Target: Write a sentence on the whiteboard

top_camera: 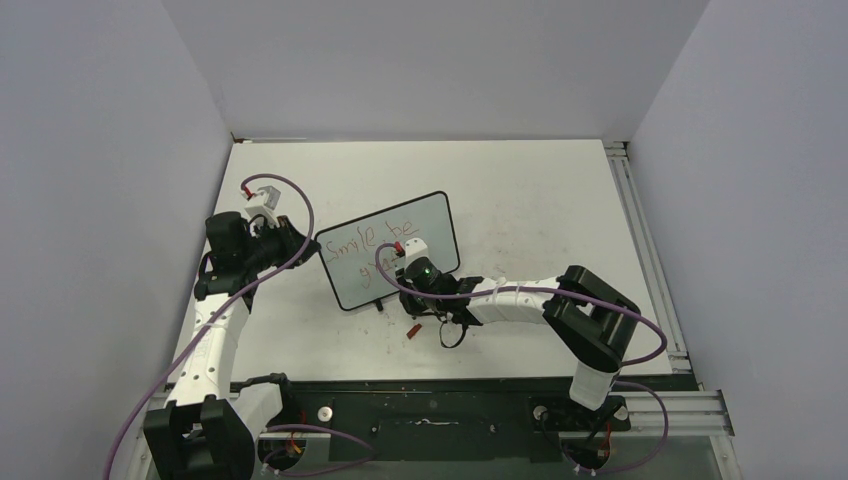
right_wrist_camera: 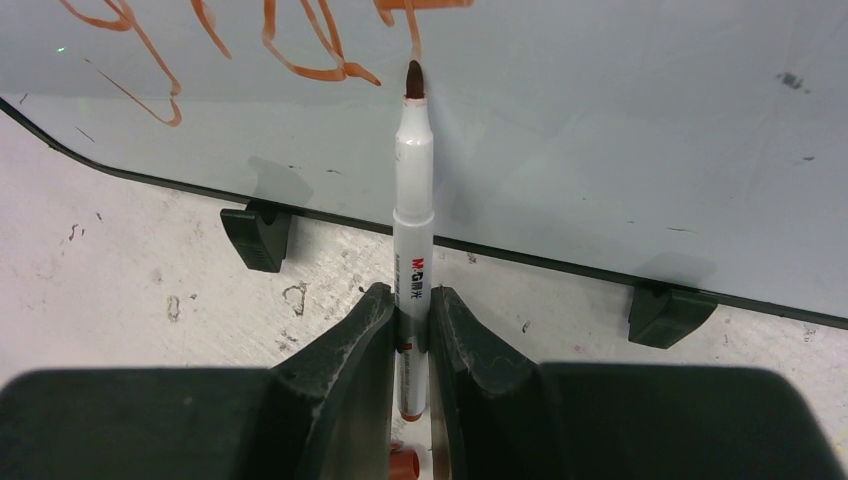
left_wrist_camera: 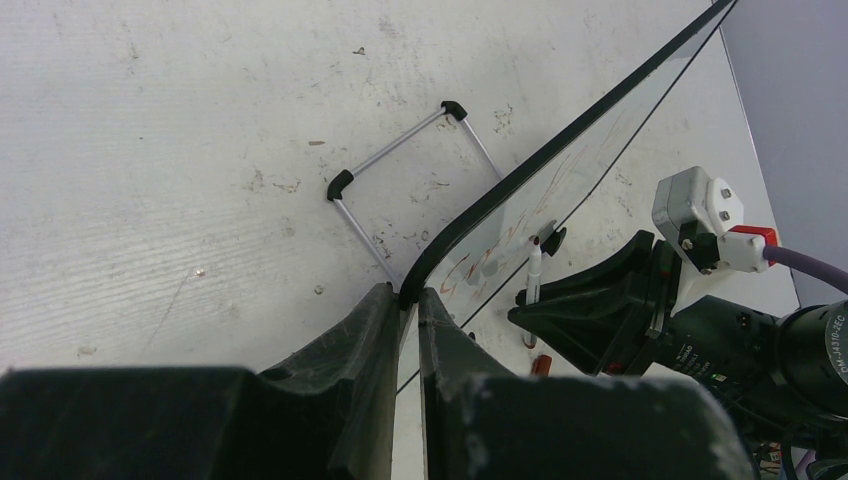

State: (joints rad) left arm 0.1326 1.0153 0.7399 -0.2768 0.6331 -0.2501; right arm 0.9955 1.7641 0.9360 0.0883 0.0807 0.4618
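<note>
So the whiteboard (top_camera: 432, 222) stands tilted back on the tabletop (top_camera: 540, 190), propped on its two little black feet (right_wrist_camera: 258, 238) with a wire stand (left_wrist_camera: 400, 150) behind it. My left end effector (left_wrist_camera: 408, 300) is clamped nearly shut on the whiteboard's rounded upper corner, with the thin black frame pinched between the fingers. My right end effector (right_wrist_camera: 412, 300) is in front of the whiteboard, squeezed tight around the barrel of a white marker (right_wrist_camera: 413, 200). The marker points up at the whiteboard, and its dark tip looks to be touching the surface at the bottom of a red stroke. The sentence (top_camera: 365, 240) is on the whiteboard in red. The top line reads "Smile, be", and the second line below it is partly hidden behind my right arm. A red cap (top_camera: 412, 330) lies on the tabletop just in front of the whiteboard, under my right wrist.
</note>
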